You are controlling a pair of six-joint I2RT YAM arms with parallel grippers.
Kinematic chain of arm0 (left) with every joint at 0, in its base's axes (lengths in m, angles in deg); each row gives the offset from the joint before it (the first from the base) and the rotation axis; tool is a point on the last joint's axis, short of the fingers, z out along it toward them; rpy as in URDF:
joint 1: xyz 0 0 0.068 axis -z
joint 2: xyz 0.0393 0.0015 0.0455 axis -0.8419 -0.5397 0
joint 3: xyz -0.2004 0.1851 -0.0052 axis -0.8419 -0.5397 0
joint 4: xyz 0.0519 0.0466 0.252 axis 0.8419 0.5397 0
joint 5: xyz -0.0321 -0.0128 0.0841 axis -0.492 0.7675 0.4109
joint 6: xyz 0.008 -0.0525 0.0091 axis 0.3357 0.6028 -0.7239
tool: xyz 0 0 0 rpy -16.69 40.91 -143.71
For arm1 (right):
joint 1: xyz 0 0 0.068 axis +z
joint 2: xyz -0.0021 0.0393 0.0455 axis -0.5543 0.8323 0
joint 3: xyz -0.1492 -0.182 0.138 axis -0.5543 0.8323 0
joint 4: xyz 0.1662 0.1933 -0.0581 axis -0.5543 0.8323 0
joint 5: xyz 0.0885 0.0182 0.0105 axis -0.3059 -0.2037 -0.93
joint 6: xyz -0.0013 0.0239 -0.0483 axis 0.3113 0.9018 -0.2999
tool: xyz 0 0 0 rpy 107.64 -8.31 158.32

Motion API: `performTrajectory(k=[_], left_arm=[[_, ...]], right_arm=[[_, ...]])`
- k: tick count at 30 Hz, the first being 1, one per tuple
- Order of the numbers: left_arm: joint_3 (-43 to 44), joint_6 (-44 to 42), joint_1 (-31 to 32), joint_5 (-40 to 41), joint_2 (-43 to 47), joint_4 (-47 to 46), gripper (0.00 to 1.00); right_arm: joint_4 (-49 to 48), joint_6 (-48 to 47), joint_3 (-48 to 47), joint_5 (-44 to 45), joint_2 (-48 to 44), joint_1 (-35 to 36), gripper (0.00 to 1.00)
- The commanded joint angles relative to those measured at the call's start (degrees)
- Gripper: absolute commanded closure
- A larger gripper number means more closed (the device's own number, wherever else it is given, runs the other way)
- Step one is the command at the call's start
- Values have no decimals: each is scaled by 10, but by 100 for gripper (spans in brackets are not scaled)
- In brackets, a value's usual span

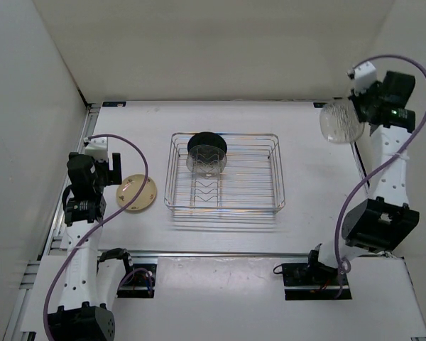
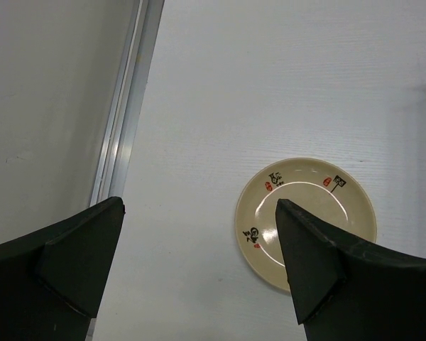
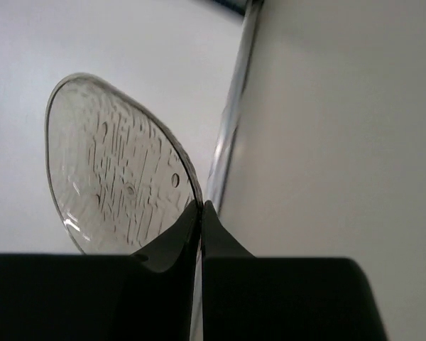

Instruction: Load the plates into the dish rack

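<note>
- White-walled enclosure, pale table; dish rack at its centre.
- Black plate and racked clear plate: on edge in the rack's far-left dividers.
- Cream plate: flat on the table, just left of the rack.
- Left gripper: jaws wide, empty, above the cream plate's left rim.
- Right gripper: pinched on the rim of the held clear plate, aloft at far right, well apart from the rack.
- Handling: carry it over on edge, align with a free divider slot, and lower fully before release; the thin rim grip may slip.
</note>
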Motion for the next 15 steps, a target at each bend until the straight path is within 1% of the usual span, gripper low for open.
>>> performTrajectory(k=[1, 2, 3, 4, 5, 6, 7, 8, 9, 10, 11, 12, 14, 15], left_arm=[[2, 6, -4, -17, 15, 1, 1], [2, 6, -4, -22, 15, 1, 0], [2, 6, -4, -22, 20, 1, 0], [2, 6, -4, -22, 20, 1, 0], [2, 6, -4, -22, 20, 1, 0], [2, 6, -4, -27, 20, 1, 0], [2, 6, -4, -27, 20, 1, 0], [2, 6, -4, -27, 20, 1, 0], [2, 6, -4, -27, 20, 1, 0], [2, 6, -4, -33, 20, 1, 0], [2, 6, -4, -33, 20, 1, 0], [2, 6, -4, -33, 20, 1, 0], [2, 6, -4, -33, 20, 1, 0], [2, 6, -4, -33, 20, 1, 0]], right_arm=[[-48, -41, -100, 156, -24, 114, 100], [-61, -57, -115, 184, -24, 141, 100], [-77, -92, -131, 211, -24, 169, 100], [-112, -114, -131, 259, -24, 226, 100], [-135, -137, -131, 283, -24, 256, 100], [-161, -156, -122, 300, -31, 284, 100], [-183, -197, -103, 312, -31, 335, 100], [-221, -217, -92, 326, -36, 362, 100], [-238, -233, -79, 342, -42, 386, 100], [-248, -262, -55, 342, -42, 431, 100], [-280, -280, -37, 352, -53, 454, 100], [-294, -296, -17, 352, -59, 495, 100], [-309, -325, 27, 347, -69, 534, 100], [-316, -330, 36, 346, -77, 569, 100]])
